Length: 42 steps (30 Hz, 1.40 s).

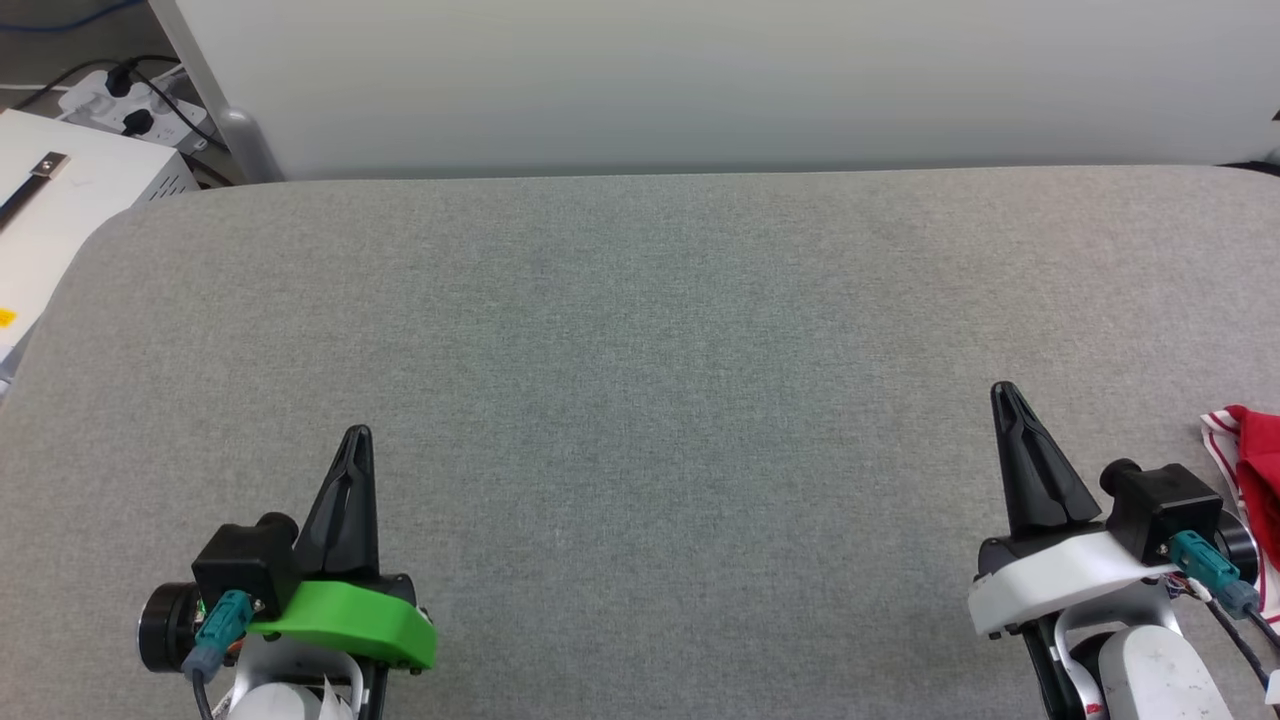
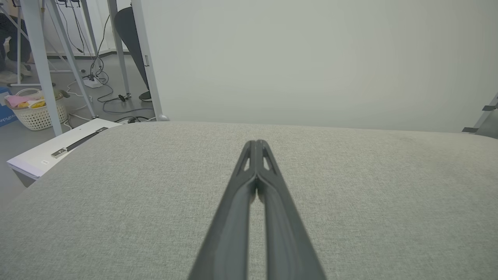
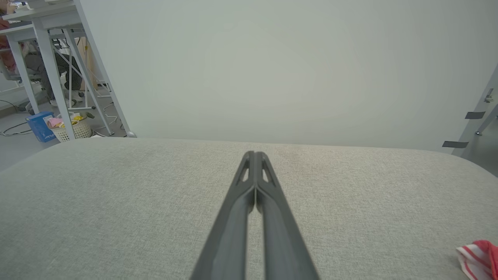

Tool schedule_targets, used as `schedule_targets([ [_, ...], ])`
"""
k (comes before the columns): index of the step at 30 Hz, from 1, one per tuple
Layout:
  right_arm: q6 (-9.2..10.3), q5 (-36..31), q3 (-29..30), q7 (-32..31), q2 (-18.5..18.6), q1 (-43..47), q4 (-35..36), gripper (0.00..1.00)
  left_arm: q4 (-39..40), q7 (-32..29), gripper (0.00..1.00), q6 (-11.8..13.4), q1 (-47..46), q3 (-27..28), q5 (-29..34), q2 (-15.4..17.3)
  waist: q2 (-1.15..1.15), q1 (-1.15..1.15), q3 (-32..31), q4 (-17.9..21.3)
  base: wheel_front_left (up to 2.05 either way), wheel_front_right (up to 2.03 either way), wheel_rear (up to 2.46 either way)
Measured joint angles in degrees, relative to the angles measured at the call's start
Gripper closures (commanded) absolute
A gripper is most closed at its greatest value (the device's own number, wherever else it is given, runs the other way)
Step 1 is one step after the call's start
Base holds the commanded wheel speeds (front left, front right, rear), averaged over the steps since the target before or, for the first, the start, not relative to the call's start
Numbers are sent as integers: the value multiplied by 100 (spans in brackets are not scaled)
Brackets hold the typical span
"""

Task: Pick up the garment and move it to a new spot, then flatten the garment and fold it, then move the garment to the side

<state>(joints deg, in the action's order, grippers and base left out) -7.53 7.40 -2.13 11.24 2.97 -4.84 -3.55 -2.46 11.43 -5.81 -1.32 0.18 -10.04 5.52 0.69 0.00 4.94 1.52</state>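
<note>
Two grippers, one garment: the left gripper [image 1: 357,436] and the right gripper [image 1: 1003,392] pointed across a grey fabric-covered table [image 1: 640,330]. Each had its pair of dark fingers pressed tip to tip, with nothing between them. The garment [image 1: 1252,455], red with red-and-white striped trim, lay bunched on the table to the right of the right gripper, apart from its fingers. Most of it was cut off by the picture's edge, and the wrist camera mount hid part of the rest.

On the floor beyond the table's left corner stood one white laundry basket [image 2: 37,114] holding pink and yellow items. Beside it was one blue box [image 3: 41,126] whose white lettering was too small to read. A white cabinet [image 1: 70,190] carried a yellow sticker [image 1: 5,318], cropped and illegible.
</note>
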Motion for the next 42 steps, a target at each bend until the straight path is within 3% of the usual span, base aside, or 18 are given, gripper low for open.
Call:
schedule_targets([
  [42, 0, -282, 89, -483, 0, 154, 132, 100, 104, -499, 100, 229, 3, -4, 414, -99, 0, 0, -214, -66, 0, 0, 0],
])
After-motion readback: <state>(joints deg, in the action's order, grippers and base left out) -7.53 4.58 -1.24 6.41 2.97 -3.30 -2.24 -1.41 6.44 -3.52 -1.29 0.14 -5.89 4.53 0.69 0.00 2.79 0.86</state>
